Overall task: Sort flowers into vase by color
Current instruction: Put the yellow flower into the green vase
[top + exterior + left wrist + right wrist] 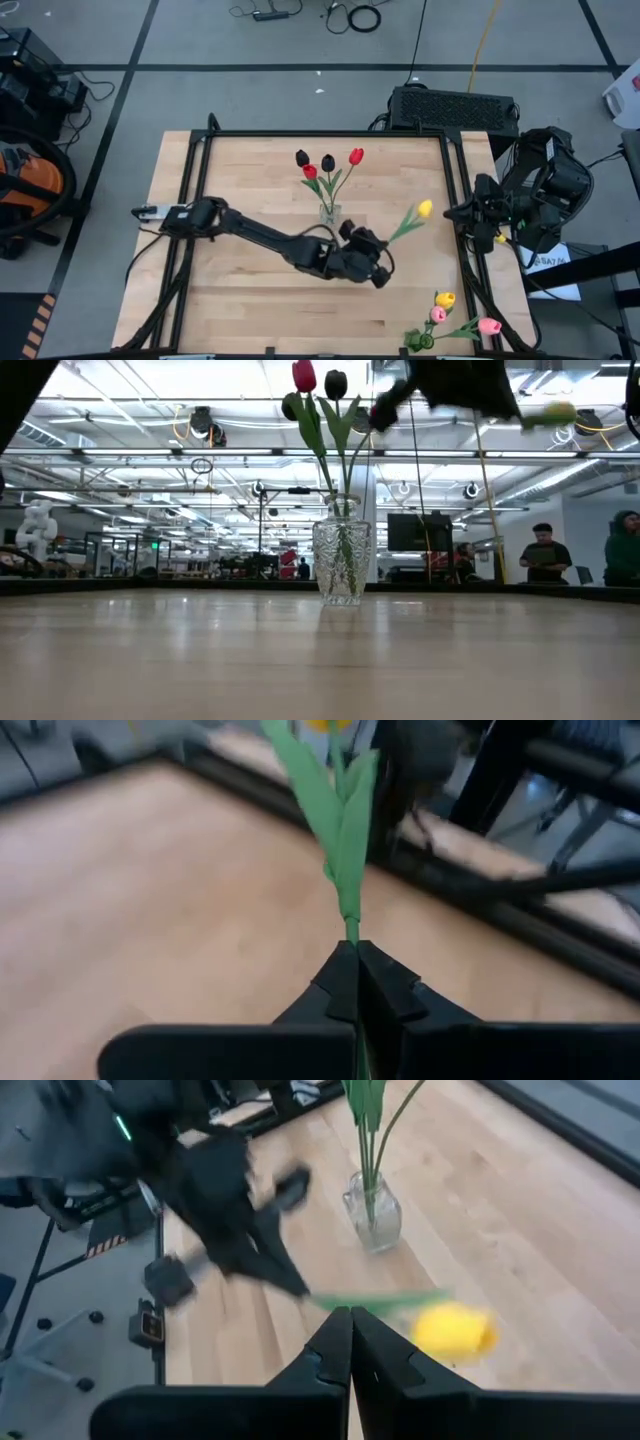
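Observation:
A clear glass vase (329, 212) (341, 565) (372, 1210) stands mid-table and holds two red and two black tulips by their stems. My left gripper (383, 245) (355, 948) is just right of the vase, raised above the table, and is shut on a yellow tulip (425, 208) (455, 1330). My right gripper (450, 212) (350, 1312) waits shut at the table's right edge, close to the yellow head. One yellow tulip (445, 298) and two pink tulips (438, 314) (489, 325) lie near the right near corner. My left gripper pinches the yellow tulip's green stem (352, 928) between its two fingers, just below the leaves. The fingers come from the table's left and the stem runs on past their tips, along them. The tulip is lifted clear, its head toward the right arm.
A black frame (455, 180) runs around the wooden table top. The vase's tulips (318, 380) rise high above its rim. Bare wood lies left of the vase (250, 180) and near the front edge. People (545, 555) stand in the room beyond the table.

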### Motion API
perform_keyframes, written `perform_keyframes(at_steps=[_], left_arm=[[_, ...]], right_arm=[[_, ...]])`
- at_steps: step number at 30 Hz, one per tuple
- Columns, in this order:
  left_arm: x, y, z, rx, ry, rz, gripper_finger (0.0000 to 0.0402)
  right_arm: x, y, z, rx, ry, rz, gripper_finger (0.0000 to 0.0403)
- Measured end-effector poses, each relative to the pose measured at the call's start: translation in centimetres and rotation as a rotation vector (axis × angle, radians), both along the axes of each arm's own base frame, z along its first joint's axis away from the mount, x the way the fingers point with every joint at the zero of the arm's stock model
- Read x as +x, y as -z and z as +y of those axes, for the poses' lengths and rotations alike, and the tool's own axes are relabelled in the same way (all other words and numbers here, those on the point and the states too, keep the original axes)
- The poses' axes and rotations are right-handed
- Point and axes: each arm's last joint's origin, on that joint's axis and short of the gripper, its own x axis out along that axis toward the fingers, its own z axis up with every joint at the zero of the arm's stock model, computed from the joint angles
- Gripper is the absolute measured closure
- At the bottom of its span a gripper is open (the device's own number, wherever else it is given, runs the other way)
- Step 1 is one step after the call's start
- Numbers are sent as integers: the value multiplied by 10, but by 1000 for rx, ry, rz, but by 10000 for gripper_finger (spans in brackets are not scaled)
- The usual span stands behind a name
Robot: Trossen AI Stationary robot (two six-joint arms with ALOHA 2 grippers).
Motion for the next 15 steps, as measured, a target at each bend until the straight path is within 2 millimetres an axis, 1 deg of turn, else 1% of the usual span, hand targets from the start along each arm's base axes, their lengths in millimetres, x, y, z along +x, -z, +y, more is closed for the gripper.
perform_keyframes(at_steps=[3, 6, 10, 13, 15], left_arm=[[-10, -36, 3, 61, -12, -64, 400], [-19, -63, 7, 107, -38, -106, 401], [-28, -81, 8, 160, -82, -130, 401], [-36, -91, -2, 172, -122, -167, 401], [-40, -90, -10, 198, -137, -167, 401]], right_arm=[[0, 0, 1, 3, -6, 10, 403], [0, 1, 1, 24, -5, 29, 403], [-2, 3, 0, 44, -1, 71, 403], [-2, 5, 1, 60, -8, 110, 403], [-3, 8, 2, 56, -18, 133, 403]])
